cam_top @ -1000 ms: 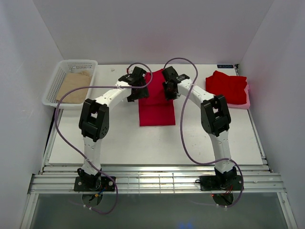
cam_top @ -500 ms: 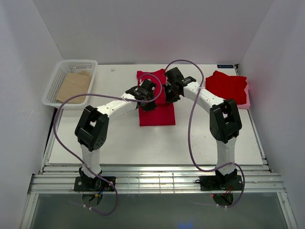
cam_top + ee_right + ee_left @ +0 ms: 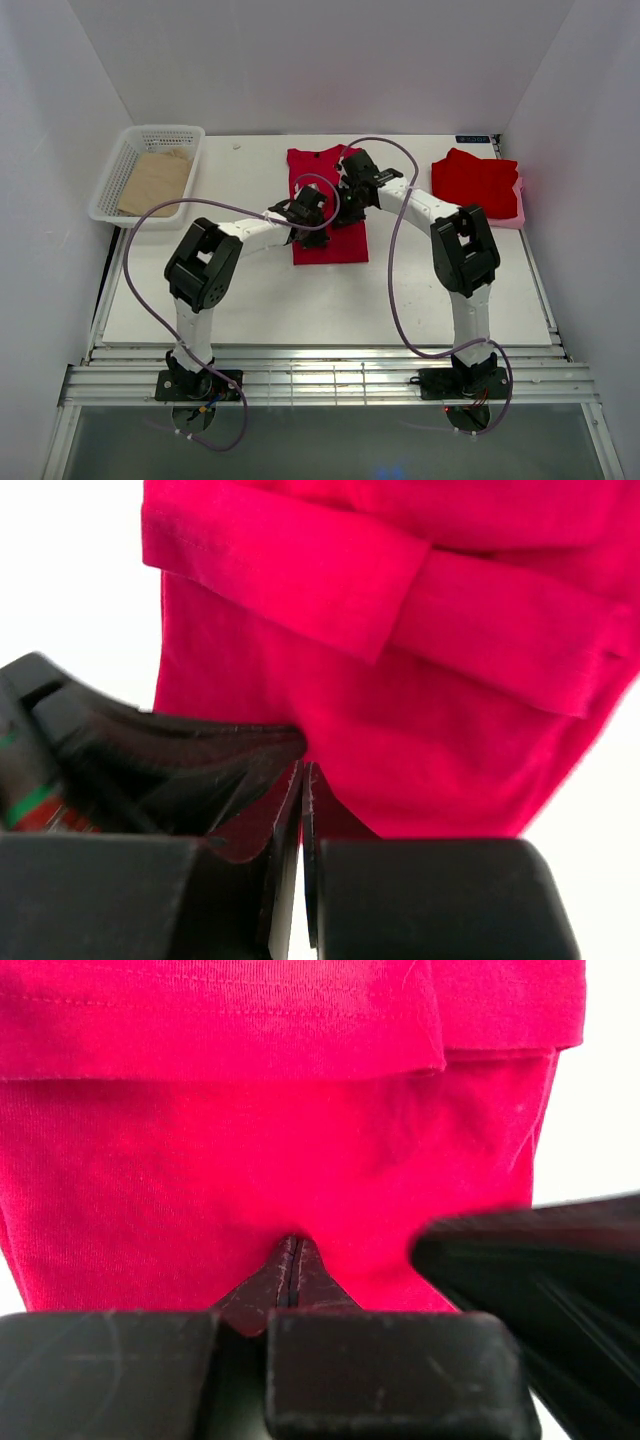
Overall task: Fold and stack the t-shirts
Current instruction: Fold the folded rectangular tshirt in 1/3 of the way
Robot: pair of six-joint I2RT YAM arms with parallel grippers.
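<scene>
One red t-shirt [image 3: 328,243] lies folded into a long strip in the middle of the table. Both grippers sit low over its middle, close together. My left gripper [image 3: 306,213] is shut, its tips [image 3: 290,1252] touching the red cloth [image 3: 250,1160] with nothing visible between them. My right gripper [image 3: 350,198] is shut too, its tips [image 3: 302,775] just over the shirt [image 3: 420,740] just below a folded sleeve [image 3: 300,590]. More red t-shirts [image 3: 478,180] lie piled at the right. In each wrist view the other gripper shows as a dark blur.
A white basket [image 3: 128,150] at the back left holds a tan brown sheet [image 3: 155,182]. A pale pink piece [image 3: 516,214] lies under the pile at the right. White walls close in the table on three sides.
Both grippers have shut and come from the shirt's far end toward its middle, drawing closer together. The shirt's far end now shows; the shirt has not moved.
</scene>
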